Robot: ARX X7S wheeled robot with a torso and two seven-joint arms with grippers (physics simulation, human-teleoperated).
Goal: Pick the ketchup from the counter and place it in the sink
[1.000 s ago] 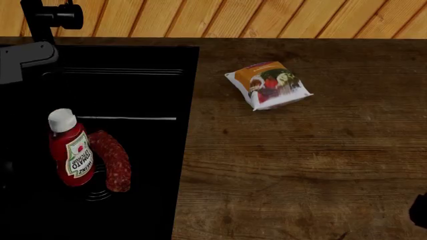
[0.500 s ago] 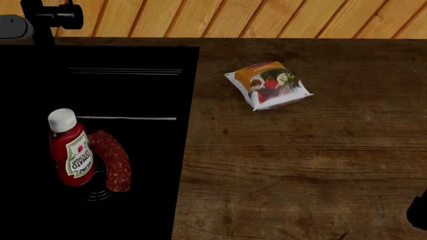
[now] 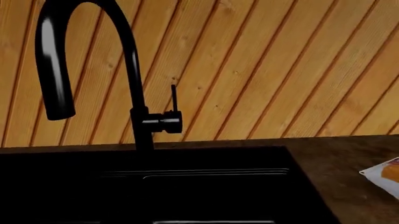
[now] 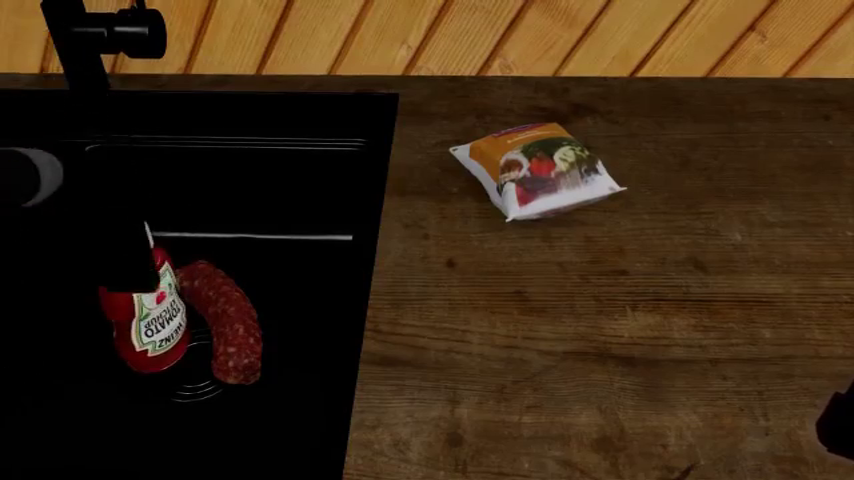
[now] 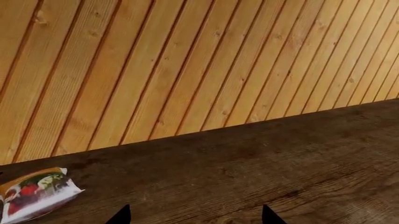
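Note:
The ketchup point(image 4: 154, 325) lies on its side in the black sink point(image 4: 267, 115), near the drain, its red body and label showing. A dark part of my left arm point(image 4: 123, 250) crosses in front of its white cap and hides it. A grey segment of that arm point(image 4: 24, 176) shows at the sink's left. Black against the black basin, the left gripper's fingers cannot be made out in either view. My right gripper point(image 5: 194, 217) hovers open over the dark wood counter point(image 5: 262, 158), nothing between its fingertips point(image 5: 121, 215).
A speckled red sausage point(image 4: 227, 322) lies beside the ketchup in the basin. A chips bag point(image 4: 537, 168) rests on the counter point(image 4: 601, 320) to the right of the sink. The black faucet point(image 3: 134, 93) rises at the sink's back, before the slatted wooden wall.
My left arm has swung down over the sink; its dark part now covers the ketchup's cap. The ketchup, sausage and bag have not moved.

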